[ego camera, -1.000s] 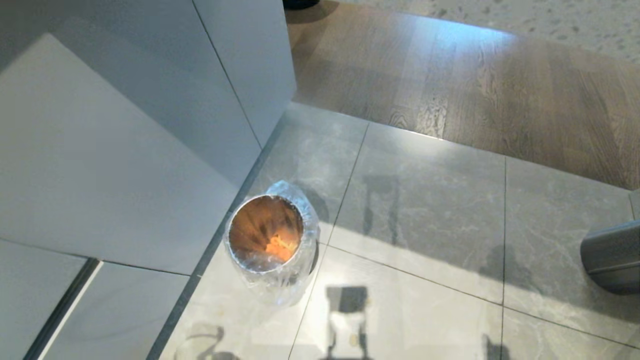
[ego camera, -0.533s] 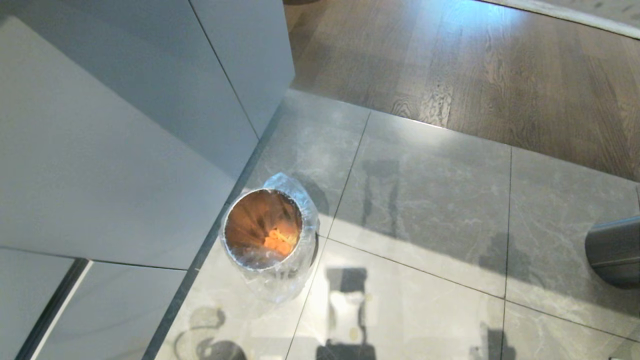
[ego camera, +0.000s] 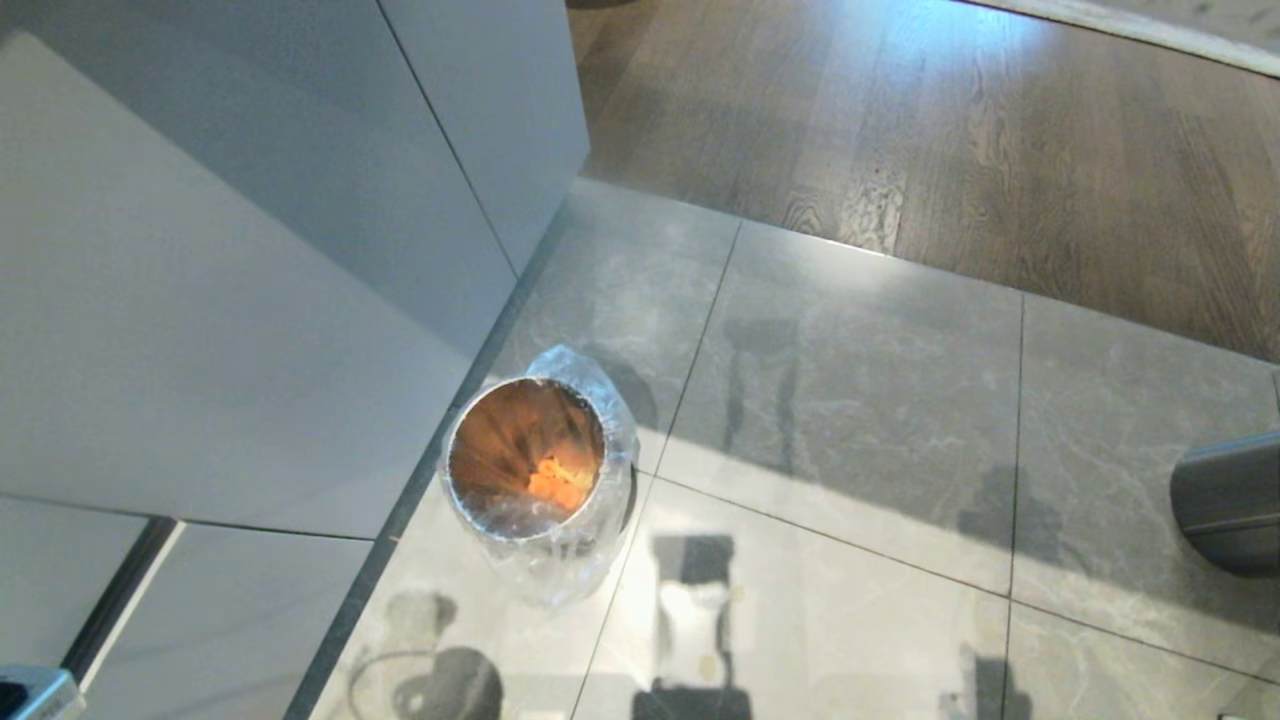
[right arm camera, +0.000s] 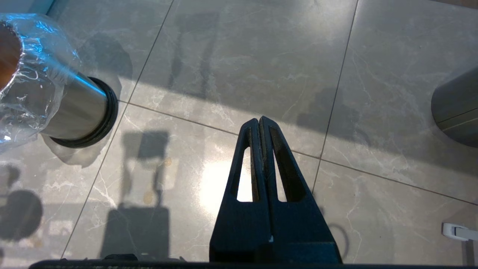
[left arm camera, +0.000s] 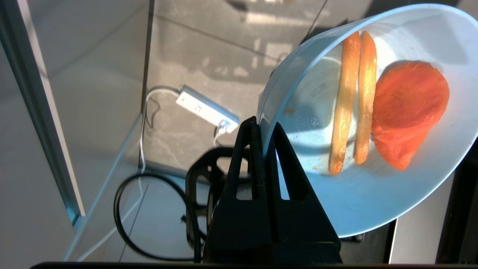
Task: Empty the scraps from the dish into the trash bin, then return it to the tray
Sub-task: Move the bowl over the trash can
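In the left wrist view my left gripper is shut on the rim of the dish, a pale blue-white bowl tilted above the floor. The scraps, two yellow-orange sticks, lie inside beside an orange slice. The trash bin, with a coppery inside and a crinkled clear liner, stands on the grey tiles by the cabinet and has orange bits at its bottom. It also shows in the right wrist view, where the trash bin is apart from my shut, empty right gripper. The tray is out of view.
A grey cabinet rises left of the bin. A larger steel-grey cylinder stands at the right edge. A white power strip and its white cable lie on the floor below the dish. Wooden flooring begins beyond the tiles.
The head view shifted a little early on, so the camera moved. A pale object edged into its bottom-left corner, and the round shadow on the tiles near the bin has grown.
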### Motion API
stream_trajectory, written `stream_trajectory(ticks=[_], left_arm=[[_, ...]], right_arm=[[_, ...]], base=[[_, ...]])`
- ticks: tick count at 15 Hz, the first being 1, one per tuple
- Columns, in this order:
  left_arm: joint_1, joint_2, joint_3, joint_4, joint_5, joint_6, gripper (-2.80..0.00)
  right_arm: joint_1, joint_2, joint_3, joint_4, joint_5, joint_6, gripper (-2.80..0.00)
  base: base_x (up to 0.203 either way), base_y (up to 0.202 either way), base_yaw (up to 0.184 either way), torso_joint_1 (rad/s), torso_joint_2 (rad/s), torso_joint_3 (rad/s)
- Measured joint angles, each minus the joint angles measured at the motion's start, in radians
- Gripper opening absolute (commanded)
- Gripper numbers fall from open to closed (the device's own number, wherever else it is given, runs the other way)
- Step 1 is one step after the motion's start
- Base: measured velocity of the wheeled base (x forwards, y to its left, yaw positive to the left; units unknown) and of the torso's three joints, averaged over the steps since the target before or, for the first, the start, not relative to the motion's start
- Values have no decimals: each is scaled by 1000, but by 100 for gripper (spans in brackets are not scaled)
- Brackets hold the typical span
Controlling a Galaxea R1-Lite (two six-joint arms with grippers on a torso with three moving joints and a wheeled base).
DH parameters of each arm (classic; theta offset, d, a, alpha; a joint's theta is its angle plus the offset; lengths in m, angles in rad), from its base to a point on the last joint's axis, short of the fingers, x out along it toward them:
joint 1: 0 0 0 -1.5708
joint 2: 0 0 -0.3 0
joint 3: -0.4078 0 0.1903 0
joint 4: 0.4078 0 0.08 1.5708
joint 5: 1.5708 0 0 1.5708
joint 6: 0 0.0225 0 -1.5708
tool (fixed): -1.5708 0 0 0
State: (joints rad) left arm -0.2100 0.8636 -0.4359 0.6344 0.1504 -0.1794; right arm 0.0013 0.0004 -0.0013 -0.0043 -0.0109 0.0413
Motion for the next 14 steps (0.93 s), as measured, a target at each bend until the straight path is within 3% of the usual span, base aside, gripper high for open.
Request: stream_trajectory(ticks=[9, 14], left_arm=[[-16, 82, -41, -174, 33, 4, -280], [-119, 100, -66, -249, 96, 4, -280]], right_arm=[[0, 0, 0, 0, 0, 0, -280], [0, 0, 0, 0, 0, 0, -280]], base=[[0, 0, 0, 0, 0, 0], [0, 0, 0, 0, 0, 0]])
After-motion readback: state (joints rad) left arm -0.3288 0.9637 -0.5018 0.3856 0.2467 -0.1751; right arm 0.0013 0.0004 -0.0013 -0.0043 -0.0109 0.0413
